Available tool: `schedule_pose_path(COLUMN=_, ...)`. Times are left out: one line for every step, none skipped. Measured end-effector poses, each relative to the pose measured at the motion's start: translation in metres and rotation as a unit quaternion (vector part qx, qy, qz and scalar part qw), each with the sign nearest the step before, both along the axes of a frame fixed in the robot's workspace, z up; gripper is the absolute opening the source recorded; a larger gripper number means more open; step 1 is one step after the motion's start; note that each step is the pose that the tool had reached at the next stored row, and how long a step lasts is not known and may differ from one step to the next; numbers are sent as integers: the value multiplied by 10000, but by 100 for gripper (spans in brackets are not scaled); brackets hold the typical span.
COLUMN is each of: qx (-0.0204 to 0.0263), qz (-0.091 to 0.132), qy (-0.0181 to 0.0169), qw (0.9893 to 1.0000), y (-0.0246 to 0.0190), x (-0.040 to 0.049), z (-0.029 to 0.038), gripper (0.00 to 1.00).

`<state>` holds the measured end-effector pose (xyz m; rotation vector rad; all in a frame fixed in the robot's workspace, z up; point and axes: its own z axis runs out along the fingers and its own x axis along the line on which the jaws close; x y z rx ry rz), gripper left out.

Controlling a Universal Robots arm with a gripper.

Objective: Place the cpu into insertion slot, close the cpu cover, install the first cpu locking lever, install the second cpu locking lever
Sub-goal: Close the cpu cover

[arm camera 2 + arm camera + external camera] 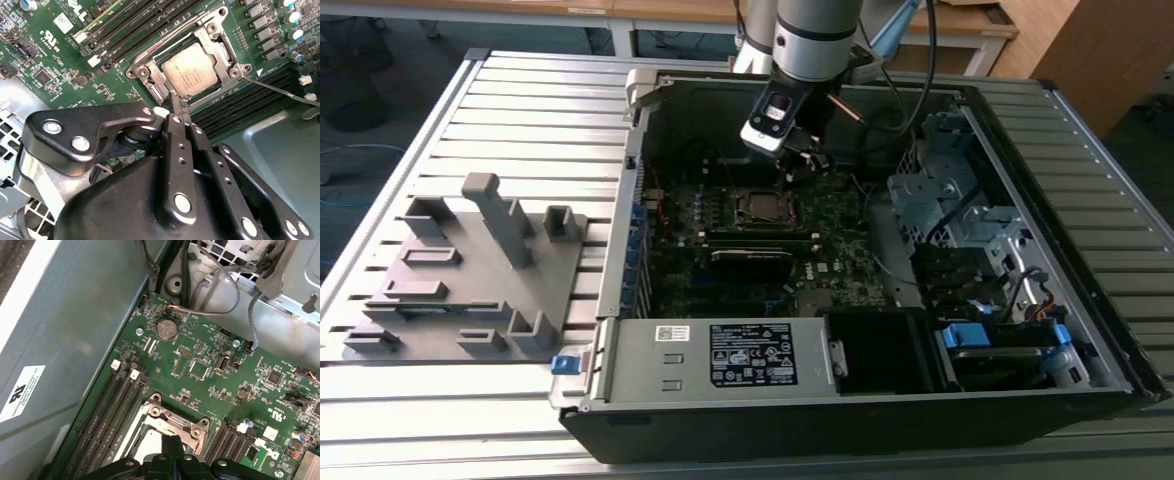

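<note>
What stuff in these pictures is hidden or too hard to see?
1. Exterior view: the insertion slot is too small to show what lies in it.
2. First wrist view: the gripper and the picture's edge hide most of the insertion slot.
3. Second wrist view: the gripper's tips are shut at the cpu cover rim; whether they pinch anything is too small to tell.

You have the green circuit board [210, 360] under the camera, with a round coin cell [166, 330] on it near the grey case wall [75, 330]. The gripper [172, 440] hangs over the silvery rim of the insertion slot [175, 417], its fingers apparently pressed together. Black memory strips [112, 420] run between slot and wall.
</note>
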<state>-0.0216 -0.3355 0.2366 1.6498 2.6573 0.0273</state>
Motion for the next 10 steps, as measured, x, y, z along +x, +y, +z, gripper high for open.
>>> schedule_pose_path(qx=0, qz=22, qy=0, qw=10000, y=0, x=0, z=0, gripper=10)
schedule_pose_path(qx=0, qz=58, qy=0, qw=10000, y=0, x=0, z=0, gripper=10)
schedule_pose_path(qx=0, qz=92, qy=0, qw=10000, y=0, x=0, z=0, gripper=10)
schedule_pose_path(qx=0, qz=118, qy=0, qw=9999, y=0, x=0, z=0, gripper=10)
schedule_pose_path(qx=0, qz=123, qy=0, qw=9999, y=0, x=0, z=0, gripper=10)
schedule_pose_path(qx=0, qz=124, qy=0, qw=9999, y=0, x=0, z=0, gripper=10)
schedule_pose_path(qx=0, qz=124, qy=0, qw=9999, y=0, x=0, z=0, gripper=10)
schedule_pose_path(qx=0, qz=125, qy=0, qw=9999, y=0, x=0, z=0, gripper=10)
schedule_pose_path(qx=0, qz=125, qy=0, qw=9999, y=0, x=0, z=0, gripper=10)
schedule_pose_path(qx=0, qz=125, qy=0, qw=9999, y=0, x=0, z=0, gripper=10)
